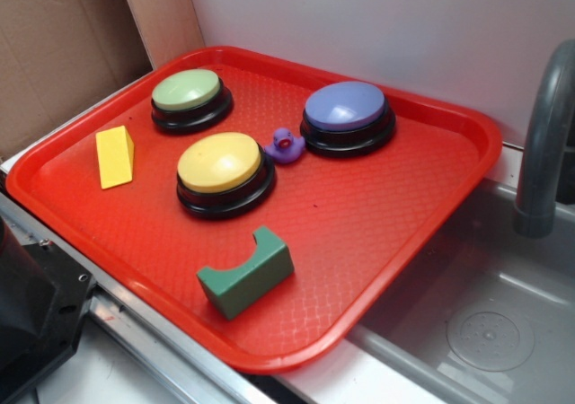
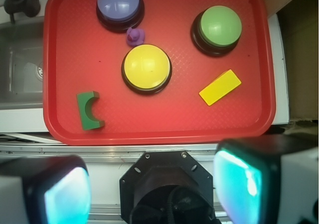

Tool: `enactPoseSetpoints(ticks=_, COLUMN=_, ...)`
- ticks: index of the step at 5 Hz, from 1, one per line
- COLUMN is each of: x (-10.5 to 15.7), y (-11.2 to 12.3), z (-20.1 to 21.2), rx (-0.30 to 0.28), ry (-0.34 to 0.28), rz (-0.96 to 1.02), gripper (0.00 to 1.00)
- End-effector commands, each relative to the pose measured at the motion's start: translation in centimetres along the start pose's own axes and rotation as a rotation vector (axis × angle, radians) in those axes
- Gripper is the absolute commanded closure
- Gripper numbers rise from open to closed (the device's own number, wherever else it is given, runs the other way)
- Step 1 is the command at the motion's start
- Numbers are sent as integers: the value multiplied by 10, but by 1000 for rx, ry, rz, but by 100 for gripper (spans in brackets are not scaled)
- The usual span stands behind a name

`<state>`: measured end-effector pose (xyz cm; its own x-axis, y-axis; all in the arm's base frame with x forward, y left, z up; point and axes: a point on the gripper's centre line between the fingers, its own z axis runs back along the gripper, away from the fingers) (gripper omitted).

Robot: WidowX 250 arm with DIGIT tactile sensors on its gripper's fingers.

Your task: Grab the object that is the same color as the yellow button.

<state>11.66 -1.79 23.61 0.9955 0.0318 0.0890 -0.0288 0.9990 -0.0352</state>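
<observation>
A red plastic tray (image 1: 395, 242) with a raised rim, rounded corners and a fine diamond-embossed floor carries everything. The yellow wedge (image 1: 115, 155) lies flat on the tray's left side in the exterior view, apart from the other pieces; it is a small solid block with a matte surface, a triangular end and a long rectangular sloping face. To its right, near the tray's middle, sits the yellow button (image 1: 222, 171), a large round smooth dome on a glossy black base. Beyond the wedge, at the far left, is a green button (image 1: 189, 97) of the same build, and at the far right a purple button (image 1: 346, 115). A tiny purple duck (image 1: 286, 144) stands between the yellow and purple buttons, just beside both. At the near edge lies a dark green block (image 1: 244, 278) with a half-round arch cut from one face.

Right of the tray is a grey sink (image 1: 485, 323) with a round perforated drain and a curved grey faucet (image 1: 544, 135).

In the wrist view the gripper (image 2: 154, 189) hangs over the near side outside the tray, above none of the pieces; its jaws stand wide apart, holding nothing, their pale translucent pads (image 2: 239, 181) showing a teal tint.
</observation>
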Motion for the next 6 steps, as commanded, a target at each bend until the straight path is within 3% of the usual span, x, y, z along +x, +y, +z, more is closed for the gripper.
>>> enactPoseSetpoints(ticks=1, x=0, y=0, z=0, rx=0, ry=0, rz=0, gripper=0)
enactPoseSetpoints(ticks=3, x=2, y=16, z=-25, rx=-68, ry=-71, rz=216, gripper=0)
enactPoseSetpoints(ticks=6, x=12, y=58, z=-91, rx=-29, ry=-104, rz=608, gripper=0)
